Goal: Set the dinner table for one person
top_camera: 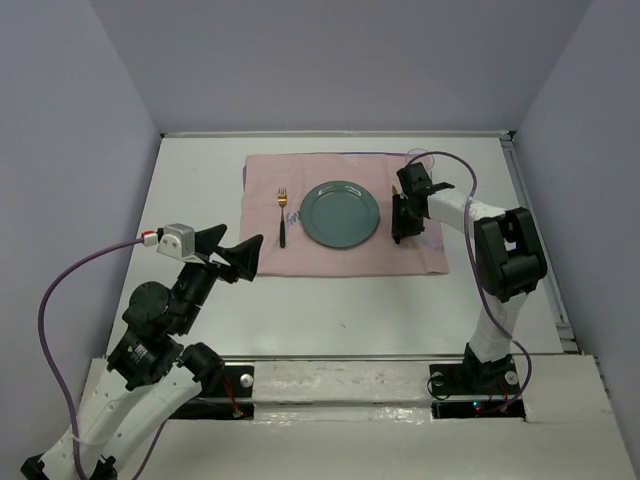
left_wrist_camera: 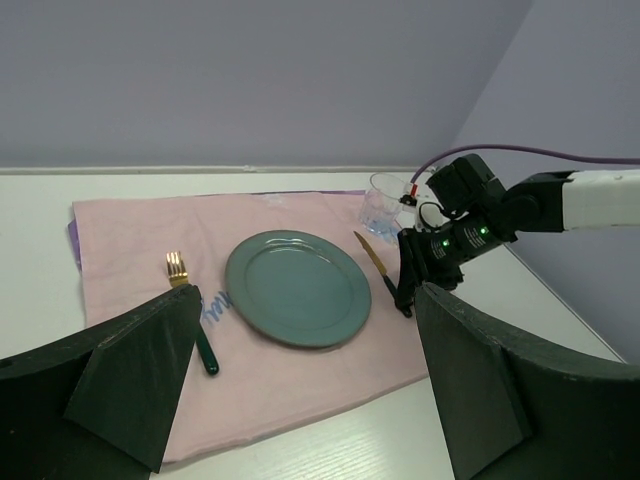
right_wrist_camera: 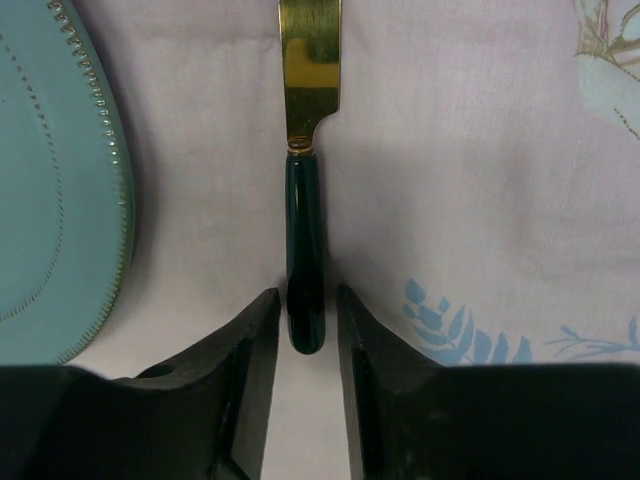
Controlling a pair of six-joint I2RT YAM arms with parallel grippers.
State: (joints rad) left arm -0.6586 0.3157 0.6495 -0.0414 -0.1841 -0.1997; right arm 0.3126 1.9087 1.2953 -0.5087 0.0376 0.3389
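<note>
On the white dinner table point(top_camera: 200, 180) lies a pink cloth point(top_camera: 330, 258). On it are a teal plate point(top_camera: 340, 214), a gold fork with a dark green handle point(top_camera: 283, 215) to its left, and a matching knife point(right_wrist_camera: 305, 230) to its right. My right gripper point(right_wrist_camera: 307, 300) is low over the cloth. Its jaws stand on either side of the knife's handle end with a thin gap on each side. The right gripper also shows in the top view point(top_camera: 399, 236). My left gripper point(top_camera: 243, 237) is wide open and empty, held above the table left of the cloth's near corner.
A clear plastic cup point(left_wrist_camera: 385, 205) stands at the cloth's far right corner, behind the right arm. Grey walls enclose the table on three sides. A purple cable loops over the right arm point(top_camera: 450, 165).
</note>
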